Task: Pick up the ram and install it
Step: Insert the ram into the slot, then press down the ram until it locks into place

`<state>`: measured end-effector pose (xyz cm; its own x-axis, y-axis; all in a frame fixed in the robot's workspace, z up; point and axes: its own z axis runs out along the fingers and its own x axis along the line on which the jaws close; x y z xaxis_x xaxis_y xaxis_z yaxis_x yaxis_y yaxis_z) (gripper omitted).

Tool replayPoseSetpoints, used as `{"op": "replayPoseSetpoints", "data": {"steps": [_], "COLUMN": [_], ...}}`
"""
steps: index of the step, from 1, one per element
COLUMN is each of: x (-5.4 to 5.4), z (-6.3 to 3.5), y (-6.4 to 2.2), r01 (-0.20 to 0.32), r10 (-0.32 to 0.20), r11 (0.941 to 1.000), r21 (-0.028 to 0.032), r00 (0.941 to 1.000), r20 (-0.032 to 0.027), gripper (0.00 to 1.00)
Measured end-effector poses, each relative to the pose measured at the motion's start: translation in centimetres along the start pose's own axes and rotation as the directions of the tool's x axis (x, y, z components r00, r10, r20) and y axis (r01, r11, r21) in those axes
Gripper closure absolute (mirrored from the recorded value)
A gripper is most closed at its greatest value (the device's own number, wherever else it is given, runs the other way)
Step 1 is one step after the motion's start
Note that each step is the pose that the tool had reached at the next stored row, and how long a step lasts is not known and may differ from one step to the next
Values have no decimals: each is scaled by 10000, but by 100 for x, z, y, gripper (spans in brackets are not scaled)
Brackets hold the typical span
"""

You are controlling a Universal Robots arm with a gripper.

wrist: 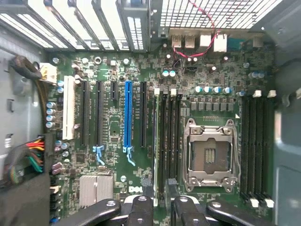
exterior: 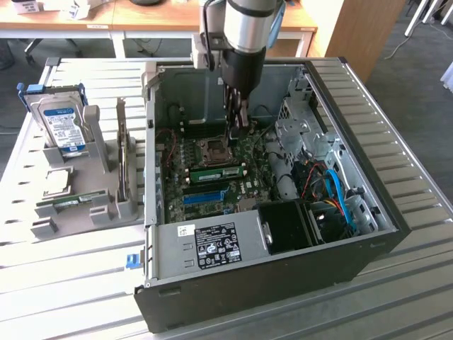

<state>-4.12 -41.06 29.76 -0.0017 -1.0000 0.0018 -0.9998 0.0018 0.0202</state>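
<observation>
One ram stick point(exterior: 216, 172) is standing seated on motherboard point(exterior: 249, 185), just beside empty CPU socket point(exterior: 211, 149). You are hovering gripper point(wrist: 161, 205) above stick's end near socket, jaws partly apart, holding nothing. Judging: you are working seating stage. Any press is calling for centred, straight-down contact; seating depth too small to tell.

Pincer point(wrist: 161, 203) base past wrist-view edge; arm point(exterior: 244, 32) top beyond ext.-view edge; sticker point(exterior: 216, 244) txt too small.

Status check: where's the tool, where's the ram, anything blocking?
Tool open, empty, inside the case above the board. Ram sits in a slot beside the empty processor socket, apart from the tool. Nothing between them.
</observation>
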Motion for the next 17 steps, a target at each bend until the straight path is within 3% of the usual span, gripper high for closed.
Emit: {"op": "replayPoseSetpoints", "data": {"steps": [11,17], "x": [1,0], "z": [-306,-323], "y": [6,6], "r01": [1,0], "r10": [-1,0], "r11": [10000,10000], "r21": [0,0], "r00": [10000,10000], "r20": [0,1], "gripper": [75,75]}}
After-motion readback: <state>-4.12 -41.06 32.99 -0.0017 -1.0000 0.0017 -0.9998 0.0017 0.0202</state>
